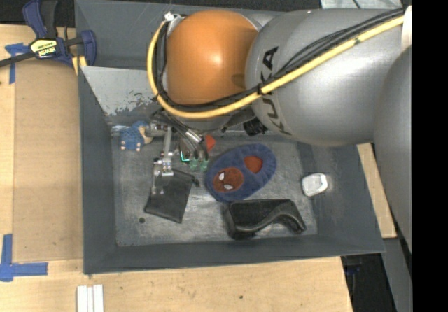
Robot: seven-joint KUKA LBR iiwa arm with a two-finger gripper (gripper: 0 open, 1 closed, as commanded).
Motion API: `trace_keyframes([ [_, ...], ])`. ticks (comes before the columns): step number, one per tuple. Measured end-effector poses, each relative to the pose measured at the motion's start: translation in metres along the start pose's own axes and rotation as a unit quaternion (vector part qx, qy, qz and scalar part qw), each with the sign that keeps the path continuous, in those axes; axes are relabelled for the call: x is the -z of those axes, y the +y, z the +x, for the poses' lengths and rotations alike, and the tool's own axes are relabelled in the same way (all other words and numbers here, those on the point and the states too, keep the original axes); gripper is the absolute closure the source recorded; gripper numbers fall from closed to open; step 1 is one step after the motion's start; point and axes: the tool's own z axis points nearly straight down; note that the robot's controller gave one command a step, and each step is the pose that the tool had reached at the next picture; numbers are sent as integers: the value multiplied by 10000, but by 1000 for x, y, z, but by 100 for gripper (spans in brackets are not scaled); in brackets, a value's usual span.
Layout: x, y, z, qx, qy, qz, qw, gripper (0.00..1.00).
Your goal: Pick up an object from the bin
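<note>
My gripper [166,164] hangs below the arm's wrist over the left middle of the bin floor. Its lower end is right at the top edge of a flat black square piece [169,200] that lies tilted on the floor. Just to the right lies a blue slipper-shaped thing with red patches [241,169]. A small blue figure [130,137] lies to the gripper's upper left, near the back wall. A small red-orange bit [208,141] shows beside the wrist.
A black curved thing [264,218] lies along the front of the floor. A small white object [315,184] rests at the right. The arm and its orange cover hang over the back half of the bin.
</note>
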Motion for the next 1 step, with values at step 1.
trace_keyframes([
  [1, -38, -65, 26, 1725, -18, 10, 9850, 0],
])
